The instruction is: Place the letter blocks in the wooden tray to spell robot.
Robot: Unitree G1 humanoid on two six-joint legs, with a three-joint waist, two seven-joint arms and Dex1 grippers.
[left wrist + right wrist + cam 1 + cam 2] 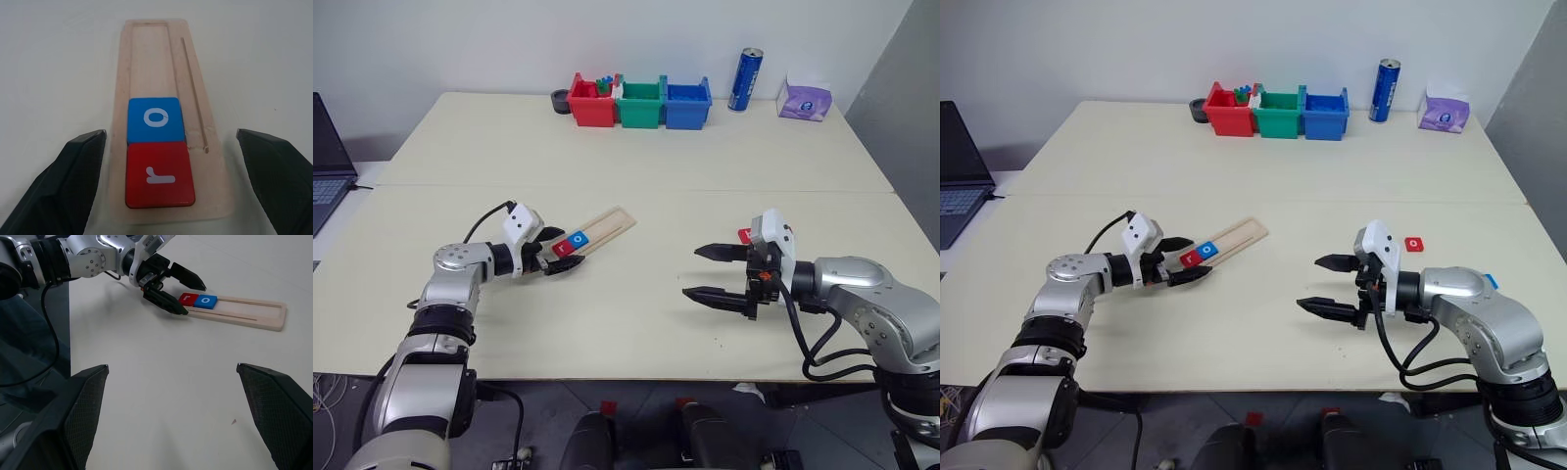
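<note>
The wooden tray [607, 225] lies slanted on the table left of centre. In its groove sit a red "r" letter block [159, 174] at the end nearest my left arm and a blue "o" letter block [155, 119] touching it. My left gripper [570, 253] is open at that end, one finger on each side of the tray and apart from the blocks. My right gripper [691, 271] is open and empty above the bare table, pointing toward the tray. A red letter block [1413, 243] lies behind my right gripper, and a blue block [1491, 281] peeks out behind my right arm.
Red [590, 101], green [641, 104] and blue [687, 105] bins stand at the table's far edge, the red one holding toy bricks. A blue can [745, 79] and a purple tissue pack [805, 99] stand to their right. A laptop [328, 166] sits far left.
</note>
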